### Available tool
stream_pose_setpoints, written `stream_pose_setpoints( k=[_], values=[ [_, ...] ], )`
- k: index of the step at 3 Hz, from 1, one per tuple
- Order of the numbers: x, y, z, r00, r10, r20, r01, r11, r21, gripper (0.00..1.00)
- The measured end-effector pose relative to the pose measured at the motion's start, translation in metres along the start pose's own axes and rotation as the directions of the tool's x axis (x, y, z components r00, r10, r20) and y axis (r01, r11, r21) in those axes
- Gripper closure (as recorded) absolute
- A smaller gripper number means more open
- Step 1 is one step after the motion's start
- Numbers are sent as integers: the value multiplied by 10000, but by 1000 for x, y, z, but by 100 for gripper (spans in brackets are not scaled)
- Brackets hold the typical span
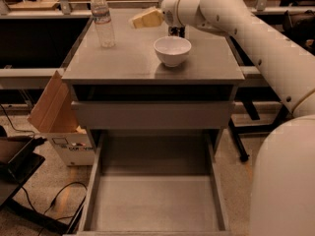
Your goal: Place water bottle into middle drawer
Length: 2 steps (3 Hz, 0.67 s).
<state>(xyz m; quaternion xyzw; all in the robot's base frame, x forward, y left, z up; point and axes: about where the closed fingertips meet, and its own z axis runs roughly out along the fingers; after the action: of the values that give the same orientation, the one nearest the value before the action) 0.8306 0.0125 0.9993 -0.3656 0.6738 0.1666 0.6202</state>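
Observation:
The water bottle [102, 21], clear with a white cap, stands upright at the back left of the gray cabinet top [123, 60]. My gripper [143, 19] hovers above the back of the top, to the right of the bottle and apart from it, left of and behind the white bowl [172, 50]. It holds nothing that I can see. The middle drawer [155, 203] is pulled out wide open below, and its flat floor is bare.
A closed drawer with a plain gray front [152, 114] sits above the open one. An open cardboard box [51, 112] leans at the cabinet's left. Cables [64, 195] and a black object [15, 161] lie on the floor at left. My white arm [256, 43] crosses the right side.

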Motion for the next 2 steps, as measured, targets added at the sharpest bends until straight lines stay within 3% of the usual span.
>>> stream_pose_setpoints(
  k=[1, 2],
  values=[
    [0, 3, 3, 10000, -7, 76, 8, 10000, -65, 0],
    [1, 13, 35, 9988, 130, 480, -106, 9987, -496, 0]
  ],
)
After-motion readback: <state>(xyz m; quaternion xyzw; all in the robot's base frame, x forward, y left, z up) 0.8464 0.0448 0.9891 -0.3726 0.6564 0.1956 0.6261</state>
